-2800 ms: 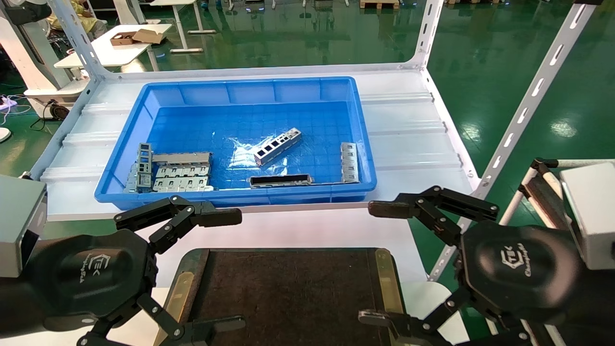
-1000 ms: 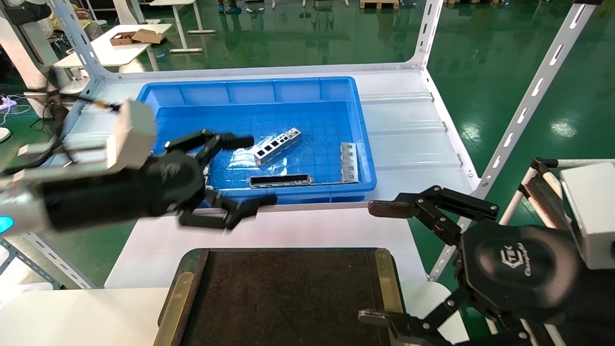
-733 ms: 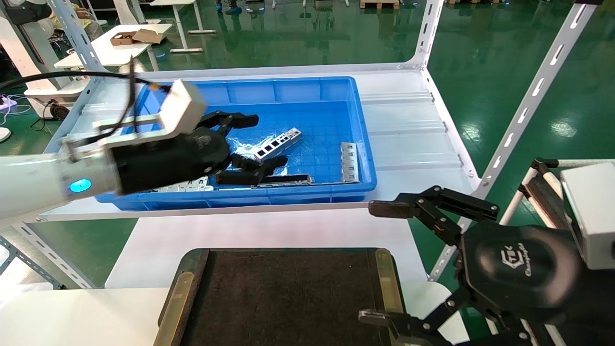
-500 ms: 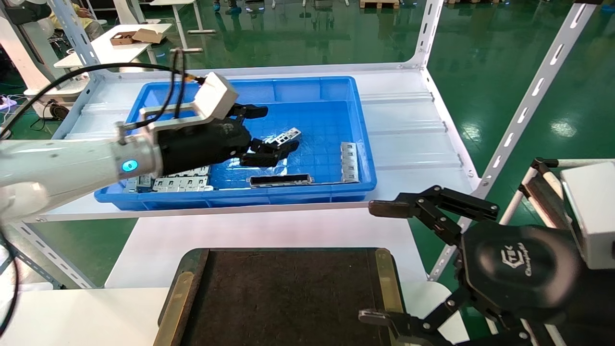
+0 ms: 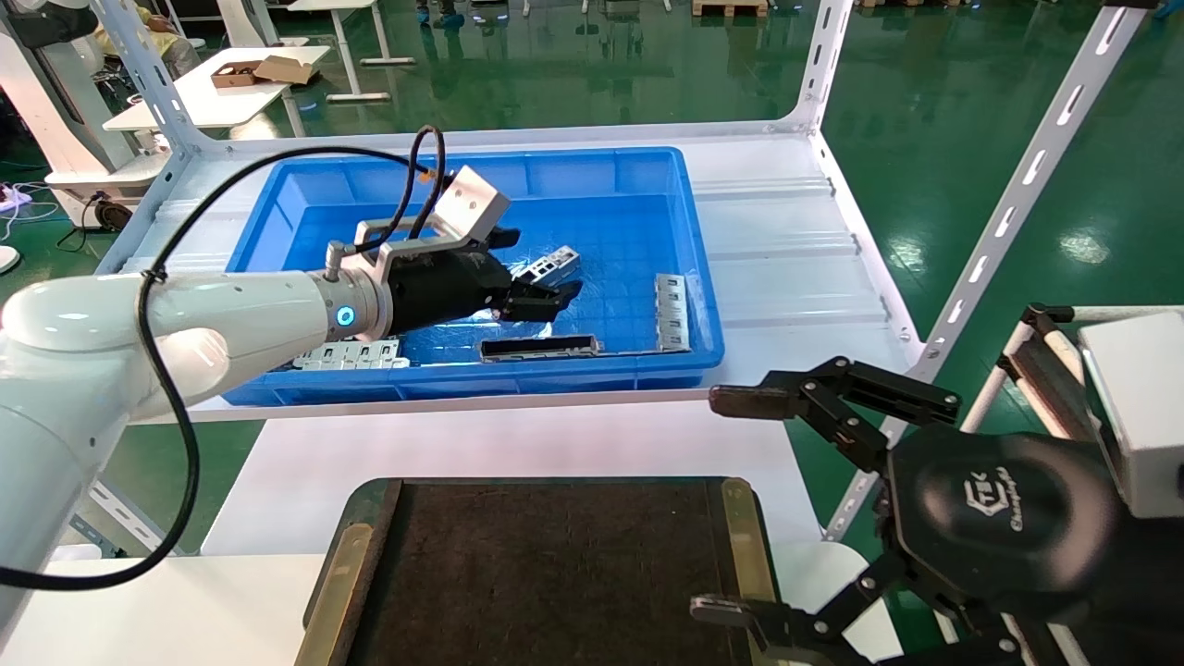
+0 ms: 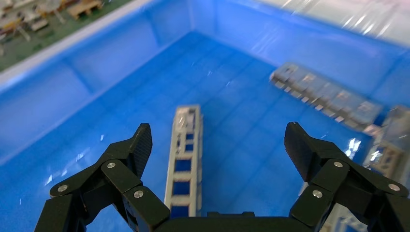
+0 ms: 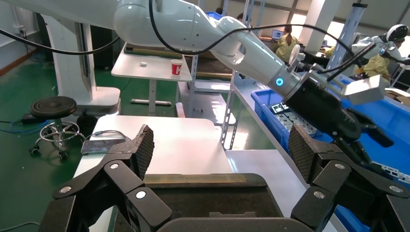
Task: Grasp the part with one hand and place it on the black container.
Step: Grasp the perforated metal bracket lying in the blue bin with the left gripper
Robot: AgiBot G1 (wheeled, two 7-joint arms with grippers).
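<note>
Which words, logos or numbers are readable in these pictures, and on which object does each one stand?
Embossed logo and one word on the right gripper housing: too blurred to read.
Red cup on the far table: marking too small to read.
The part and black container: no text.

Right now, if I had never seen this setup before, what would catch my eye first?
Probably the white left arm reaching into the big blue bin, its open left gripper poised over a slim silver part with square windows. Next, the flat black container lies bare near the robot, with the open right gripper parked over its right edge.
</note>
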